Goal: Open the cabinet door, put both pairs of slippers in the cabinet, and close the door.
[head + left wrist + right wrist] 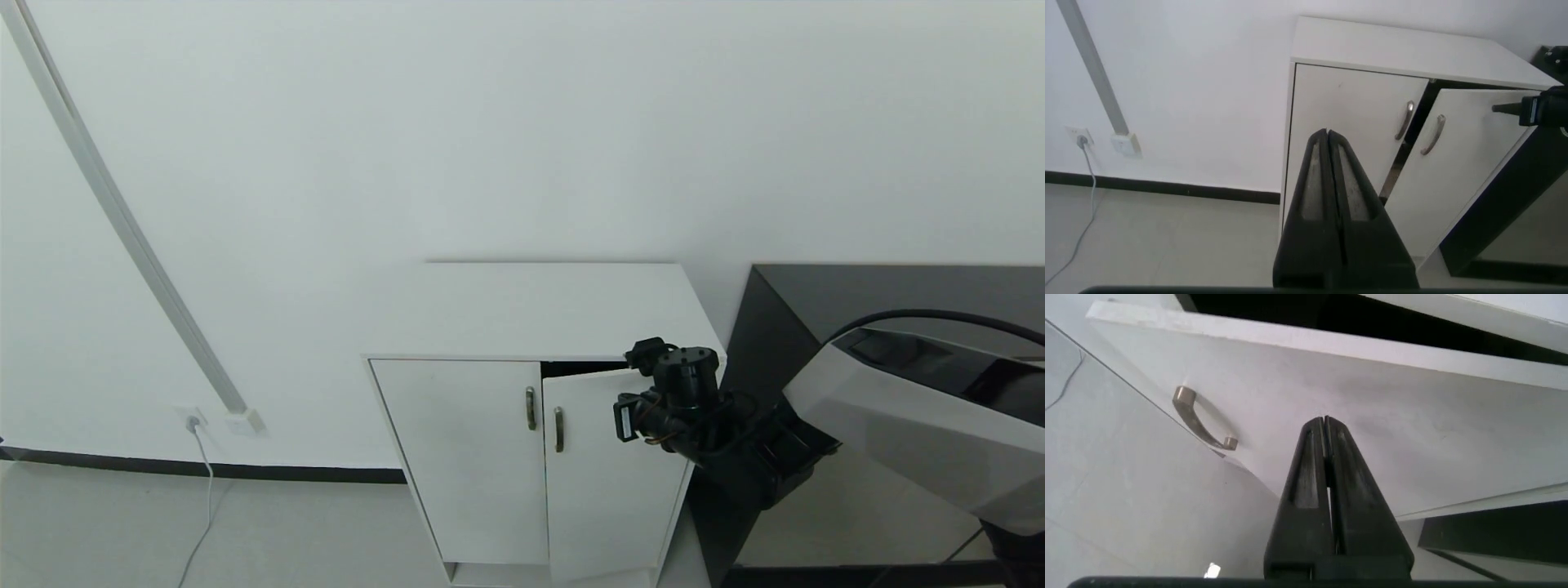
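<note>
**Right tool at the ajar cabinet door**

The right arm enters from 4 o'clock, wrist level with the door's top edge. The right tool (1325,423), fingers pressed together and empty, points at the right door (612,482). The left tool (1328,133) is likewise closed. The white cabinet (522,310) stands at 6 o'clock against the wall. Its right door is ajar and its left door (465,457) is flush.
</note>
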`<state>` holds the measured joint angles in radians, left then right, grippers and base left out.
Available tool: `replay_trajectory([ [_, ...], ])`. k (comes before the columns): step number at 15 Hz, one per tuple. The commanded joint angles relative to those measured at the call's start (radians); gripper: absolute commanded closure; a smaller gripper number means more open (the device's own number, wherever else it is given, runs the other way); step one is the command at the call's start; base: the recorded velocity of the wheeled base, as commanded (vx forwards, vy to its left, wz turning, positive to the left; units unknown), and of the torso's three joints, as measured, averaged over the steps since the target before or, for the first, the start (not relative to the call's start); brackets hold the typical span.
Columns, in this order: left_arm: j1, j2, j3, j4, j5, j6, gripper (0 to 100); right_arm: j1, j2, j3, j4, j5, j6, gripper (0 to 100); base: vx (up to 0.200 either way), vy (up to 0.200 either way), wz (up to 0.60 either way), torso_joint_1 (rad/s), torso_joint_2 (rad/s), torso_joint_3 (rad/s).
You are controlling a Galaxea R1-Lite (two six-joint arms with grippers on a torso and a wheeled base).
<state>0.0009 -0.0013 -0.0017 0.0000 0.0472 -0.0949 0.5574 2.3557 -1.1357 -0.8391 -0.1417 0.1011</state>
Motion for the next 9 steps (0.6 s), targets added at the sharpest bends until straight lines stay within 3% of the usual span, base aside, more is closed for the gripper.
replay_trajectory([
  [1, 0.001, 0.001, 0.000, 0.000, 0.000, 0.000, 100, -0.002, 0.016, -0.018, -0.001, -0.001, 0.000, 100, 0.000, 0.000, 0.00, 0.000, 0.00, 0.000],
  [9, 0.001, 0.001, 0.000, -0.002, 0.000, 0.000, 100, -0.016, 0.042, -0.088, 0.002, -0.001, -0.001, 100, 0.000, 0.000, 0.00, 0.000, 0.00, 0.000],
])
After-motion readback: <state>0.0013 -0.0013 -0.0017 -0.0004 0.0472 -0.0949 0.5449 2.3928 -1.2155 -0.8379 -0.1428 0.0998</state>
